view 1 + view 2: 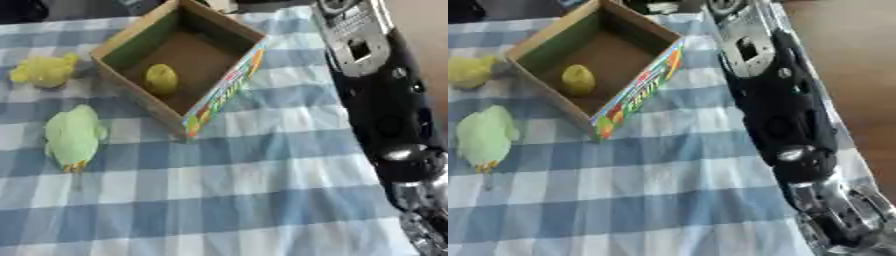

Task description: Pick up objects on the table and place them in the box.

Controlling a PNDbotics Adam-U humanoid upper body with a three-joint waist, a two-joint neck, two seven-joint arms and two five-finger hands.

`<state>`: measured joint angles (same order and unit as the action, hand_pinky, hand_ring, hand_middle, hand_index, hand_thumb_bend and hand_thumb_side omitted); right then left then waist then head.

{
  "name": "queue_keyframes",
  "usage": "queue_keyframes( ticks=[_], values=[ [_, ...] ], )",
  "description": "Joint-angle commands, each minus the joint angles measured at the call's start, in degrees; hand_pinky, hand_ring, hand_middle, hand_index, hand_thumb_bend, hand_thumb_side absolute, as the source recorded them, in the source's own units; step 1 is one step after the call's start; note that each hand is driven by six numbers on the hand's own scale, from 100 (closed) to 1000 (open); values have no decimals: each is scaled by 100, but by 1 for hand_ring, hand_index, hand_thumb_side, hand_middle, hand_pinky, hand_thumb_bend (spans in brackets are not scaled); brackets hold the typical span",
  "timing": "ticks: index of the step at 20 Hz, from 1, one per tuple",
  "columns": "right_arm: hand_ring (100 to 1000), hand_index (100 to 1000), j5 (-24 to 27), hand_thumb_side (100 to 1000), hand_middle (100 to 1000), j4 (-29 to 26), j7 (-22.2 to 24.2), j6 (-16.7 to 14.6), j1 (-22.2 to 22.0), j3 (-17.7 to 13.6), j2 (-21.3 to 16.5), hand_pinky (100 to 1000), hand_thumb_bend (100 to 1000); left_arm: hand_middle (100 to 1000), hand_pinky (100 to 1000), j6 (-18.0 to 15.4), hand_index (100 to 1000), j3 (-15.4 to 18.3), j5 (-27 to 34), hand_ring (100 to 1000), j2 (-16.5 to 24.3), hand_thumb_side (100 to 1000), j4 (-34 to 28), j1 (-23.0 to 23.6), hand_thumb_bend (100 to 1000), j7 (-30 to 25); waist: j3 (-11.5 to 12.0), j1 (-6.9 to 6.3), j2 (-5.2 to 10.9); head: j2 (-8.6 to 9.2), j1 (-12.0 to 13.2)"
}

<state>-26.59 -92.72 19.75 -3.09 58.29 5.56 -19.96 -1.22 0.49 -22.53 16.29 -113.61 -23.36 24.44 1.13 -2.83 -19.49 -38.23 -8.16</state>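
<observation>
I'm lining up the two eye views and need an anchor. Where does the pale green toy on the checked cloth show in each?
Left eye view: the pale green toy lies left of centre, below the box's near-left corner.
Right eye view: it sits against the left edge, at mid-height.
Shared landmark: the box with its colourful printed side, holding a yellow object.

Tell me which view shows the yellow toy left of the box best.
The left eye view: the yellow toy shows whole there, apart from the box. The right eye view cuts it off at the picture's left edge.
</observation>
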Motion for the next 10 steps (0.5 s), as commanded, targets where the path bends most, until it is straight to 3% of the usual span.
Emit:
queue_keyframes(
  ticks=[1, 6, 10],
  values=[
    [900, 904, 431, 723, 667, -559, -83, 264, -87, -158, -322, 857, 388, 658, 492, 221, 783, -40, -387, 638, 471, 576, -99, -184, 100, -70, -32, -5, 160, -46, 6],
    [898, 904, 763, 744, 660, -1023, -207, 481, -487, -335, -643, 858, 391, 675, 507, 693, 810, -98, -1012, 663, 1050, 509, -99, -444, 100, -482, -111, 6, 193, -69, 95],
    [898, 904, 935, 753, 658, -1230, -256, 552, -726, -431, -805, 859, 410, 696, 530, 1035, 837, -216, -1481, 693, 1463, 501, -93, -638, 100, -1273, -124, 2, 222, -94, 234]
  ],
)
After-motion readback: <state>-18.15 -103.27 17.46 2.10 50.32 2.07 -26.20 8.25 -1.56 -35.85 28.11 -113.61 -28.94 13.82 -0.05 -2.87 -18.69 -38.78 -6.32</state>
